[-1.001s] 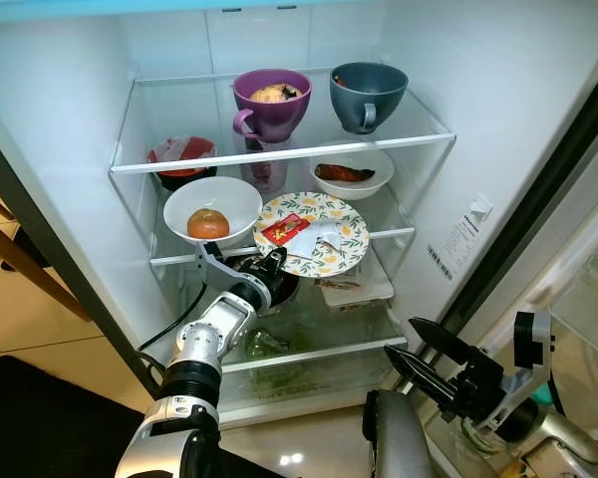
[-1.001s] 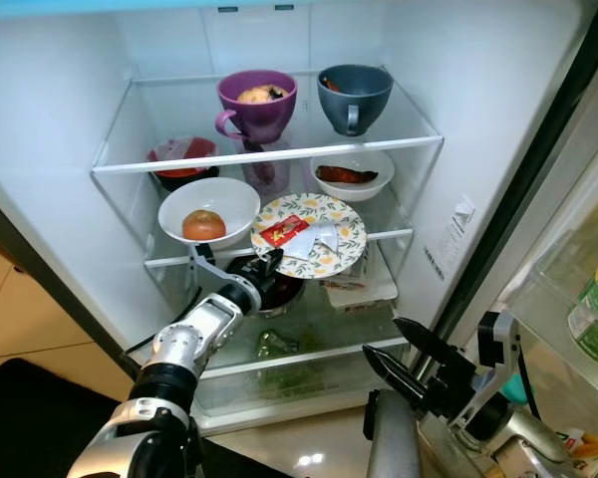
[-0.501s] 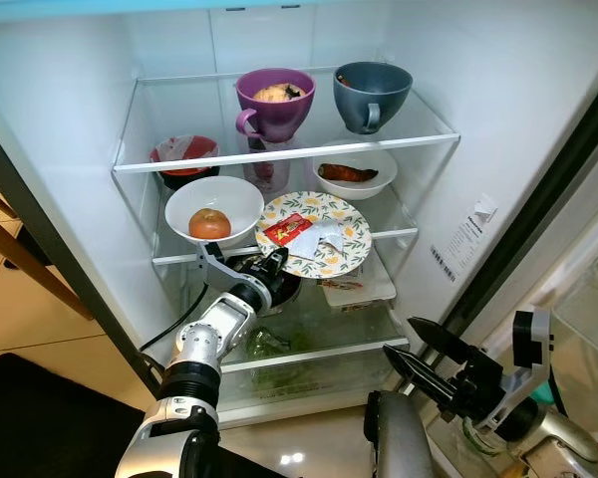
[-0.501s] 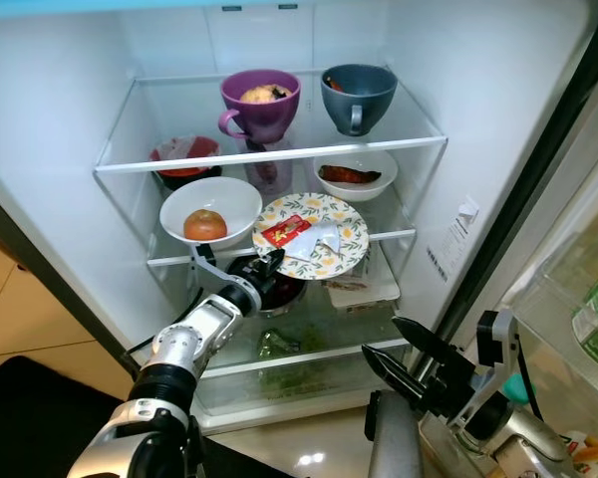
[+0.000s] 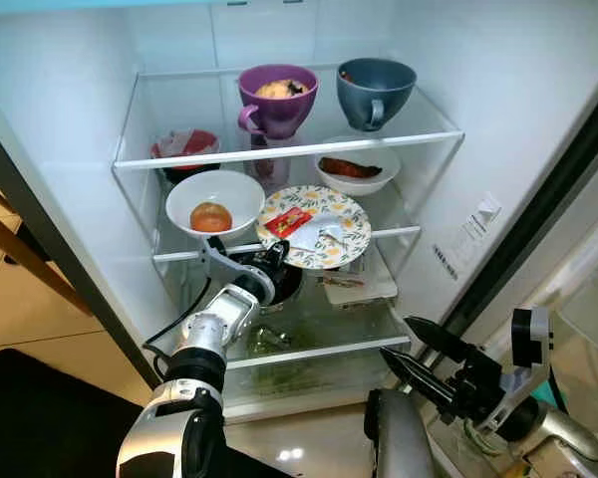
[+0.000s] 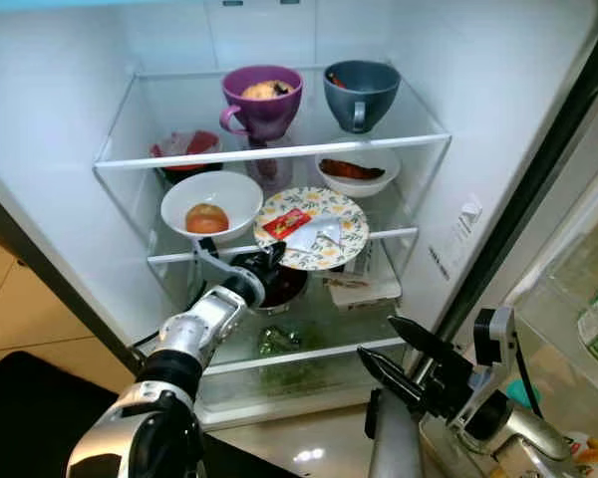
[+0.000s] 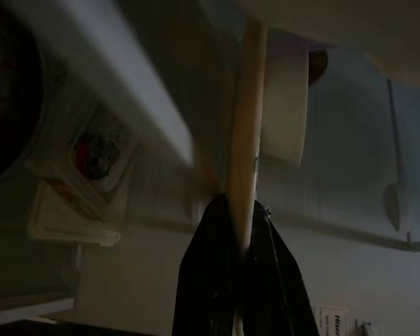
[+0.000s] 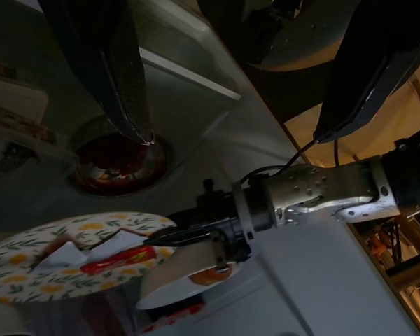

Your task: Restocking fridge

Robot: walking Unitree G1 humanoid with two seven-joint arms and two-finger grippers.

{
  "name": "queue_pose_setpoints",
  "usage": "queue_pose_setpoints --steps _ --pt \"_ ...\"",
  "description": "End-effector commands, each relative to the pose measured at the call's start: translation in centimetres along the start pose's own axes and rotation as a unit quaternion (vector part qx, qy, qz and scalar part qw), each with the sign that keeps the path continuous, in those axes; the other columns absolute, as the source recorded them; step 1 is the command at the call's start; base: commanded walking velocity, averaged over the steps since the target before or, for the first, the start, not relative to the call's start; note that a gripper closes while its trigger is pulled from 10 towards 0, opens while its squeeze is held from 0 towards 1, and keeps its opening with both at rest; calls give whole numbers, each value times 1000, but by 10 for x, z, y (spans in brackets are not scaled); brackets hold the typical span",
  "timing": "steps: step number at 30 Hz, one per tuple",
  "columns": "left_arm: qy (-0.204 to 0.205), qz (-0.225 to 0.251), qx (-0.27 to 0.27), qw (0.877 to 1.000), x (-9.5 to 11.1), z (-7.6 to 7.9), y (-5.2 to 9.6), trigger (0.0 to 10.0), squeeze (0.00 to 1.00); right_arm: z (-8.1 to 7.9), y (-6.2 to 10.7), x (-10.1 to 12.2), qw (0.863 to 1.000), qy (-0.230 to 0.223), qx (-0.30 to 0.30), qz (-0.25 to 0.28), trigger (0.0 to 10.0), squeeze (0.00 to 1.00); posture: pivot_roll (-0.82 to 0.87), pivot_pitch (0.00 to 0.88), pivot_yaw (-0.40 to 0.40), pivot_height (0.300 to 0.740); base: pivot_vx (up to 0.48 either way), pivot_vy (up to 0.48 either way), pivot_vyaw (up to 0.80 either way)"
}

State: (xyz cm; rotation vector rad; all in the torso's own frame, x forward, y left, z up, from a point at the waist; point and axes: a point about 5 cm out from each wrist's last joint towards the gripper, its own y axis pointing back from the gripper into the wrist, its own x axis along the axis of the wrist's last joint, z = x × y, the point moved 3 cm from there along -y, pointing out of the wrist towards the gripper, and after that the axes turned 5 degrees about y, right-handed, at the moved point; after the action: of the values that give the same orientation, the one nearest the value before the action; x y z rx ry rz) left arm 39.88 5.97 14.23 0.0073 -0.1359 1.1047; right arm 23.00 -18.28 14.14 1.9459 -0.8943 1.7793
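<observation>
White bowl (image 5: pixel 217 202) holding an orange fruit (image 5: pixel 210 216) sat at the middle shelf's (image 5: pixel 391 231) front left edge. Stretched forward and up beneath it, the left tool (image 5: pixel 270 265) clenched the floral plate's rim. Lower right, the right tool (image 5: pixel 416 357) hung released outside the fridge.

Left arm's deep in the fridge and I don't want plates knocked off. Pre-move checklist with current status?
1. Left hand grip: shut on the rim of the floral plate, seen edge-on in the left wrist view. Ok.
2. Plate support: its front overhangs the middle shelf. Not ok to release yet.
3. Load on the plate: red packet and white wrapper lie loose. Cannot tell whether they will stay put.
4. Neighbour: white bowl with a round fruit sits right beside the plate. Cannot tell if touching.
5. Right hand: open, outside the fridge, low. Ok.
</observation>
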Motion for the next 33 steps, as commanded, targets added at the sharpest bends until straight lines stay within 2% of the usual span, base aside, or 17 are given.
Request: queue_pose_setpoints --steps 1,20,33 --pt "-10 5 -11 1000 4 8 -4 10000 0 -5 1 -1 1000 -9 8 -7 10000 0 -107 202 29 375 0 0 0" --pt "-34 35 -36 998 35 39 -17 10000 0 -27 -6 8 999 -5 40 -10 10000 0 -111 263 28 375 0 0 0" --pt "-41 42 -46 997 40 51 -23 10000 0 -40 -12 14 998 -2 64 -6 10000 0 -117 280 31 375 0 0 0"
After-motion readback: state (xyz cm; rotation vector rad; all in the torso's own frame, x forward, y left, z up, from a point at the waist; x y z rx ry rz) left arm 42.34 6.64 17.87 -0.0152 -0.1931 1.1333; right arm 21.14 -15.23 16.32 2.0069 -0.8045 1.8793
